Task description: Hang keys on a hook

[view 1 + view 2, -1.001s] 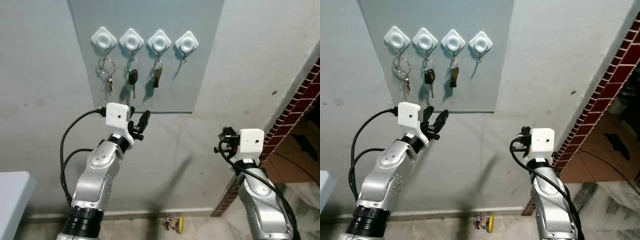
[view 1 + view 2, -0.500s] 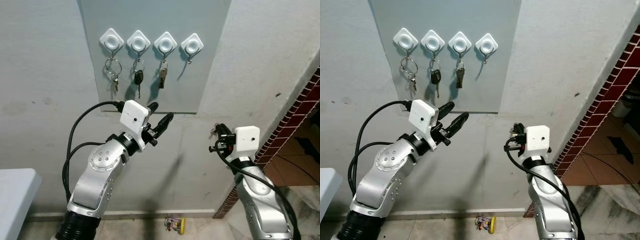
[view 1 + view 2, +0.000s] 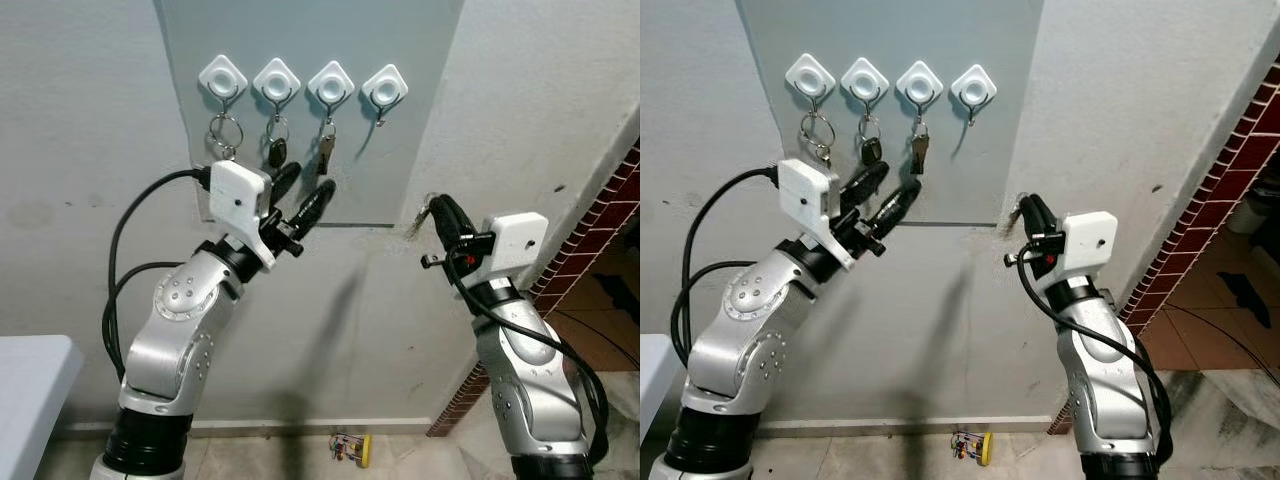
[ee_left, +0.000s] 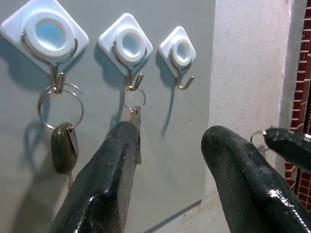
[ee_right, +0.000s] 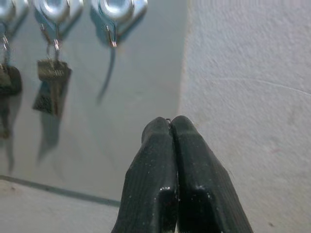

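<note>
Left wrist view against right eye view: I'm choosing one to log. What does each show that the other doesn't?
Left wrist view: close detail, with the wire loop of the empty hook seen between the open fingers of the left gripper. Right eye view: the leftmost hook with its key ring, both arms in part, and a small object on the floor. Both: the black key, the silver key, the empty hook, and the right gripper.
</note>
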Available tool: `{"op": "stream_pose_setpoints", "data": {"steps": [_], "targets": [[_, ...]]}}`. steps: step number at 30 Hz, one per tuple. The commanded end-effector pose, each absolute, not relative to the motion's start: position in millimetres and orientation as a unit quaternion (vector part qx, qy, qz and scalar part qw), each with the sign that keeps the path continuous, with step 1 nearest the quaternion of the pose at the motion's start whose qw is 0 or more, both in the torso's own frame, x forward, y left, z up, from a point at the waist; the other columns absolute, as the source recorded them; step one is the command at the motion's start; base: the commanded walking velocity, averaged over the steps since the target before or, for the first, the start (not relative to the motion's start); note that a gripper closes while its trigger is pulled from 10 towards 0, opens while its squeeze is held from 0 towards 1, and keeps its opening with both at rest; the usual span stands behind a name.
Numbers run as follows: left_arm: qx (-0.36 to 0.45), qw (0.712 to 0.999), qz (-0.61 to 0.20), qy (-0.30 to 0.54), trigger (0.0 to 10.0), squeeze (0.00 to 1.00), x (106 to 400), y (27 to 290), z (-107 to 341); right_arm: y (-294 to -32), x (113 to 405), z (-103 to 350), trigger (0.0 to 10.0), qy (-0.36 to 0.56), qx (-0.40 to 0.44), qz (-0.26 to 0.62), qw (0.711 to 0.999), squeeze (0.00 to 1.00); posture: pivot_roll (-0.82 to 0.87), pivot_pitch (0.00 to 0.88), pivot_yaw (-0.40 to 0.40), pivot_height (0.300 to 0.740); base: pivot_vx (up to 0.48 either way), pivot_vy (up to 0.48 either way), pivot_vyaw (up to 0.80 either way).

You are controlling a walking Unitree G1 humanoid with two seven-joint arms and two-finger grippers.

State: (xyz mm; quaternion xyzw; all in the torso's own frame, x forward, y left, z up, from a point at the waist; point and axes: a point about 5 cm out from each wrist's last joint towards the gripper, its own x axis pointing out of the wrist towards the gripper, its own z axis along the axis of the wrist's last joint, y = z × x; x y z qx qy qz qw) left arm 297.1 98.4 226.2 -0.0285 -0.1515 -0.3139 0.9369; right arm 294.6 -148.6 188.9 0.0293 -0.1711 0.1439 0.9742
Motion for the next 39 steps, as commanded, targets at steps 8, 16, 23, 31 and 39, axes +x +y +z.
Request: {"op": "stream_pose_setpoints", "data": {"steps": [8, 16, 23, 31, 39], "targets": [[-0.025, 0.933, -0.32, -0.163, 10.0, 0.0, 297, 94, 236, -134, 310, 216, 10.0, -0.217, 0.044, 0.181, 0.958, 0.0, -0.13, 0.0, -0.029, 0.74, 0.0, 0.0, 0.0], [-0.021, 0.934, -0.321, -0.157, 10.0, 0.0, 296, 92, 234, -124, 324, 236, 10.0, -0.237, 0.069, 0.211, 0.946, 0.0, -0.12, 0.0, -0.034, 0.74, 0.0, 0.0, 0.0], [-0.023, 0.934, -0.321, -0.154, 10.0, 0.0, 294, 92, 234, -116, 334, 245, 10.0, -0.242, 0.071, 0.231, 0.94, 0.0, -0.11, 0.002, -0.041, 0.74, 0.0, 0.0, 0.0], [-0.025, 0.936, -0.318, -0.152, 10.0, 0.0, 293, 93, 233, -108, 336, 243, 10.0, -0.236, 0.083, 0.253, 0.935, 0.0, -0.1, 0.005, -0.046, 0.74, 0.0, 0.0, 0.0], [-0.025, 0.935, -0.32, -0.149, 10.0, 0.0, 293, 92, 233, -109, 338, 242, 10.0, -0.237, 0.1, 0.247, 0.934, 0.0, -0.11, 0.003, -0.04, 0.74, 0.0, 0.0, 0.0]]}}
